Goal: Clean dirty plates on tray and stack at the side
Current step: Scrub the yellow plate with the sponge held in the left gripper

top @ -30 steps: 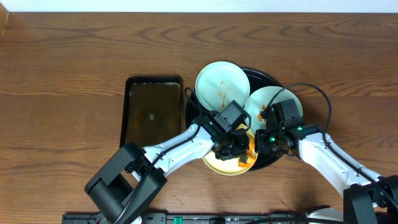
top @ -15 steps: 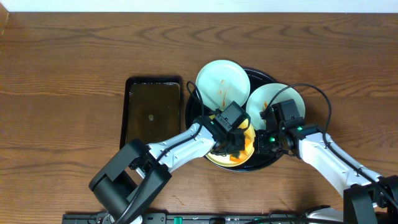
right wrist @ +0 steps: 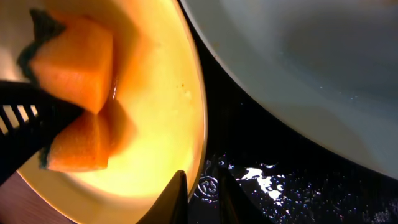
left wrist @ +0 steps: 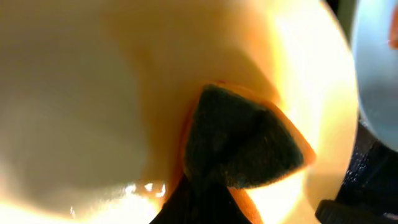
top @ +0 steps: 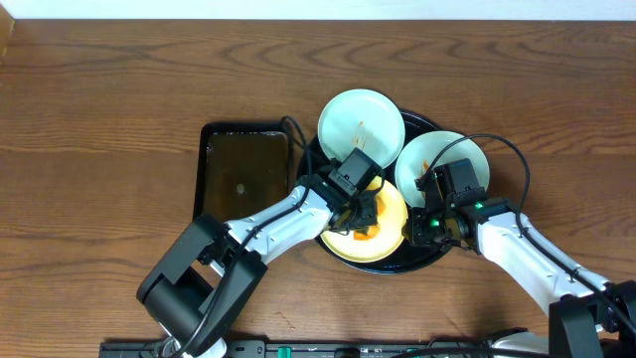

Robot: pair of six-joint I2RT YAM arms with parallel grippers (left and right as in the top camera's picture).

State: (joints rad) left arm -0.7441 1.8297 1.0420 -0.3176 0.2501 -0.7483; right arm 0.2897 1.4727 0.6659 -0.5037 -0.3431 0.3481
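The pale yellow plate (top: 383,237) lies at the front of the round black tray (top: 422,257). My left gripper (top: 364,213) is shut on an orange sponge (top: 366,231) with a dark green scouring side and presses it on this plate. In the left wrist view the sponge (left wrist: 245,143) sits on the yellow plate (left wrist: 93,93) above the gripper (left wrist: 205,193). My right gripper (top: 425,227) is slightly open, closing on the yellow plate's right rim; in the right wrist view the jaws (right wrist: 202,190) straddle the rim (right wrist: 198,124). Two mint-white plates with sauce smears lie at the back (top: 361,121) and right (top: 442,159).
A rectangular black tray (top: 245,179) holding liquid stands on the brown wooden table (top: 119,119), left of the round tray. The right wrist view shows wet black tray floor (right wrist: 280,180), the right mint plate (right wrist: 311,62), the sponge (right wrist: 74,62) and the left gripper's fingers (right wrist: 25,124).
The yellow plate has slid from overhanging the tray's front edge back into the tray. My left gripper with the sponge moved back and slightly left. The back mint plate shifted slightly.
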